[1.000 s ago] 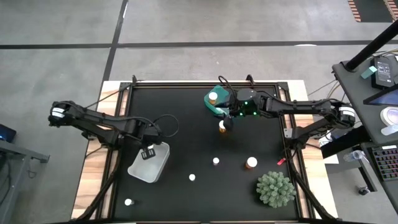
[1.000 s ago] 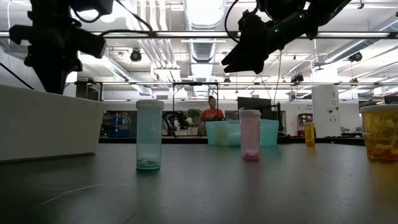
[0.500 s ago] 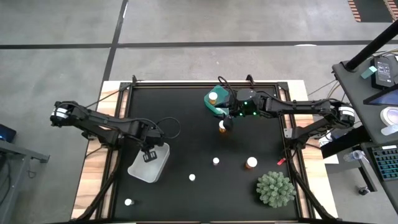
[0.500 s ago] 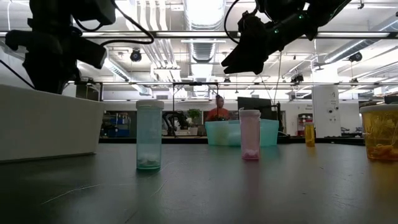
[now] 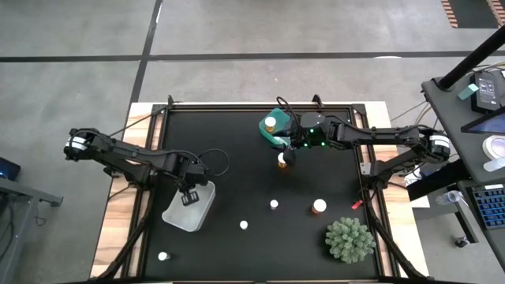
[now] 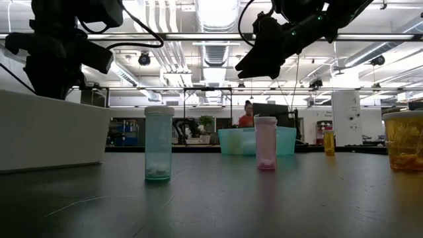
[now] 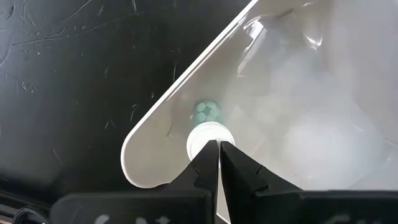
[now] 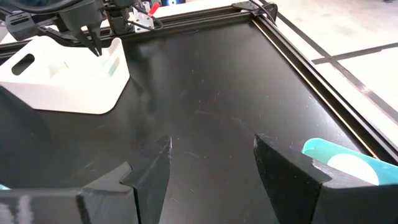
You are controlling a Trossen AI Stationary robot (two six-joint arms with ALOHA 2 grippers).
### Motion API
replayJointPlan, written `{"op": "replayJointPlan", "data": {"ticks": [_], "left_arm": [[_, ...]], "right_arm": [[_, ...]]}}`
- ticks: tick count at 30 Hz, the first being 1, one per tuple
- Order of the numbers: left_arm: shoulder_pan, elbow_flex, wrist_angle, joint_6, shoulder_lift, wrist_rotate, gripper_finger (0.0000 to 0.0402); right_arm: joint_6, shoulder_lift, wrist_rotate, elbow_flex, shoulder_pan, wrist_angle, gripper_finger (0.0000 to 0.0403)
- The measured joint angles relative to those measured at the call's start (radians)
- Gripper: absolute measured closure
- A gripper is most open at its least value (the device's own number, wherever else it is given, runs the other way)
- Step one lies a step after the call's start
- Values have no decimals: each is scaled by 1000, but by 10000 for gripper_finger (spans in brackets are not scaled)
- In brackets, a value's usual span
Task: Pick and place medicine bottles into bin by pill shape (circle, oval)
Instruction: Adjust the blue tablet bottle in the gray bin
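Observation:
My left gripper point(image 5: 189, 196) points down into the white bin point(image 5: 180, 214) with its fingers shut point(image 7: 218, 144). Just past the fingertips a teal medicine bottle point(image 7: 207, 124) with a white cap rests in the bin against its wall. My right gripper point(image 5: 288, 155) hangs open point(image 8: 211, 146) high above the table with nothing between its fingers, beside the teal bin point(image 5: 268, 134). That bin holds one bottle point(image 5: 271, 122). An orange bottle point(image 5: 282, 160) stands on the table under the right gripper. Other bottles point(image 5: 274, 204) point(image 5: 319, 207) point(image 5: 243, 225) stand loose. My left gripper's shut fingertips stand right over the white cap point(image 7: 209, 138) of the teal bottle, coming from above and pointing down. I cannot tell whether they touch the cap; the fingers themselves hide the spot.
A green spiky plant point(image 5: 349, 240) stands at the near right. One more bottle point(image 5: 163, 256) sits near the table's near left corner. In the low view a teal bottle point(image 6: 158, 144) and a pink bottle point(image 6: 266, 143) stand upright mid-table. The black mat between them is open.
My left gripper has sunk a little into the white bin, staying shut, and has kept still for the last half second.

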Motion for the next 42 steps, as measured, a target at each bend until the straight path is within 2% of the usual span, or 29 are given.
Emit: {"op": "replayJointPlan", "data": {"ticks": [11,17,34,42], "left_arm": [[0,14,-11,0,-4,-3,402],[0,14,-53,0,-5,-38,401],[0,11,-24,1,-5,-50,401],[0,-29,18,0,-6,-50,401]], "right_arm": [[0,0,0,0,0,0,184],[0,0,0,0,0,0,184],[0,0,0,0,0,0,184],[0,0,0,0,0,0,184]]}}
